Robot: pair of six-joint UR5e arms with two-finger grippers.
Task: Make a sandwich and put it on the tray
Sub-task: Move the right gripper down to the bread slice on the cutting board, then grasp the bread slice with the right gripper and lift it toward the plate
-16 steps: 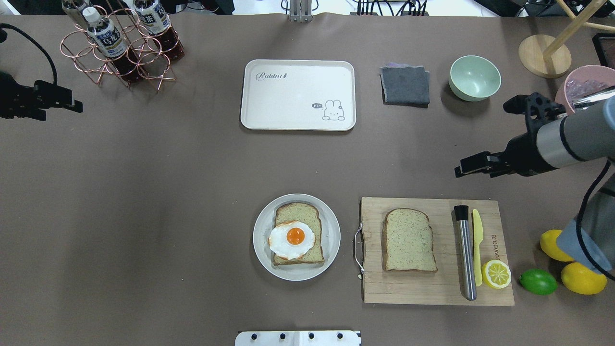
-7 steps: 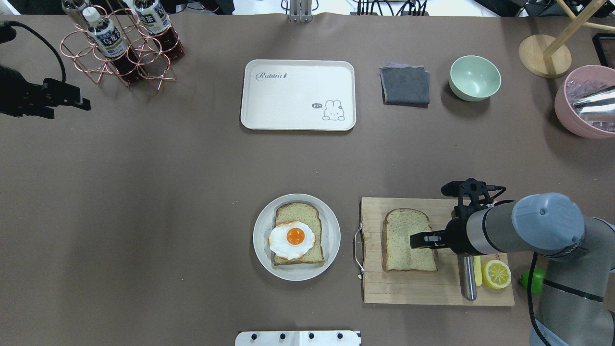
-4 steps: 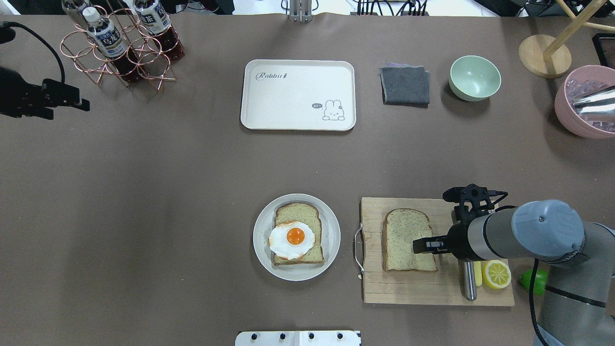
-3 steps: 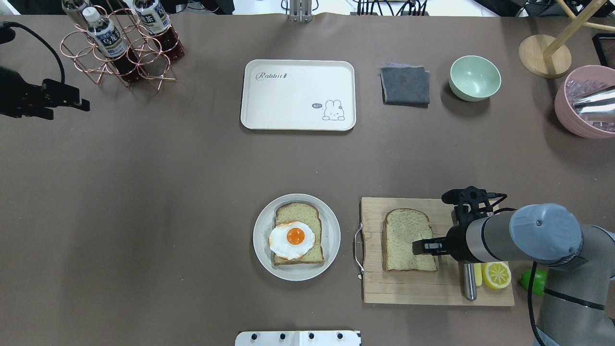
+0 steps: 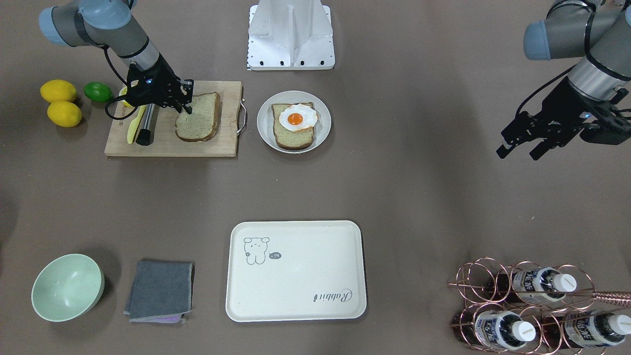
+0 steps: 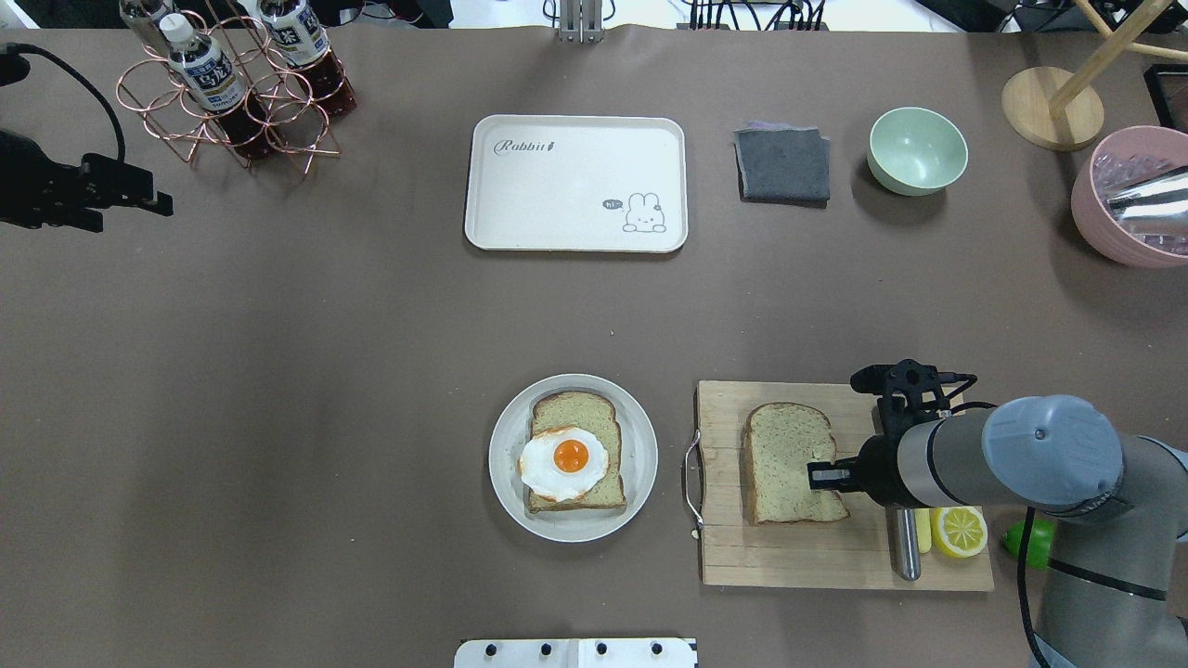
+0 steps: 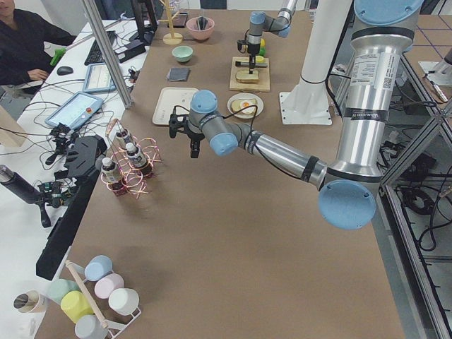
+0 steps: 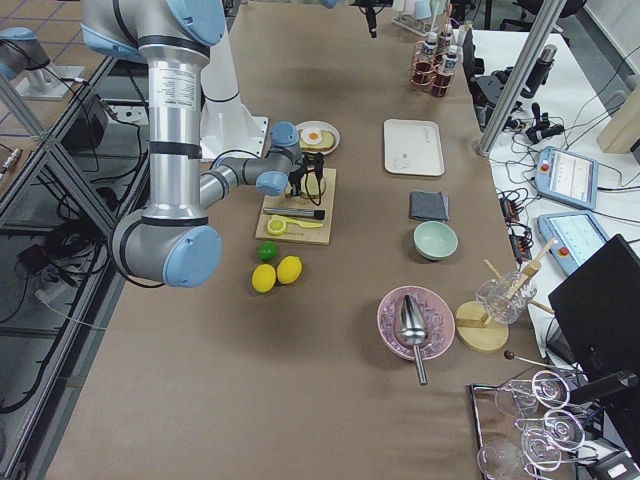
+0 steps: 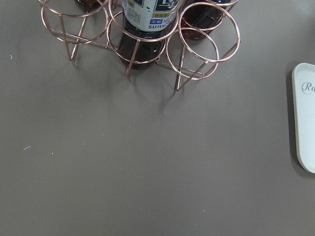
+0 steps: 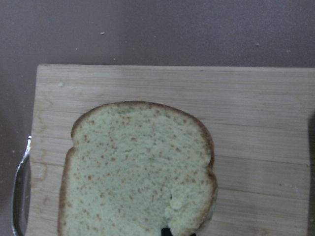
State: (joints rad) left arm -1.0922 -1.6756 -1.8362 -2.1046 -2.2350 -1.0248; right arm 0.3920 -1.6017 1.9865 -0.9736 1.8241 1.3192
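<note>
Overhead exterior view: the right gripper (image 6: 821,476) sits low over the cutting board (image 6: 742,557), which lies by the robot-side edge of the tabletop toward its right end. Its fingers look drawn close together on the right-hand rim of the loose slice (image 6: 784,459). In the right wrist view the crust puckers just above one dark fingertip (image 10: 166,231), so I judge the bread pinched by a thin bite of its edge, not yet lifted clear.

The rest of the sandwich waits on the plate (image 6: 506,492), at the middle of the robot-side edge. There the base slice (image 6: 575,408) carries the egg (image 6: 564,461). The tray (image 6: 575,186) lies bare toward the far edge, about midway along it. The left gripper (image 5: 517,150) hangs out near the table's left end, fingers spread and holding nothing.

The risk lies in that shallow hold. A soft slice gripped by one rim may droop, fold or tear on the lift, or slip out partway to the plate. If it hangs tilted, its low corner could catch the egg and push it off the base slice, or the slice could land skewed. The wrist also passes close above the steel rod (image 6: 902,547) and lemon half (image 6: 958,530), and a careless swing could knock them.
</note>
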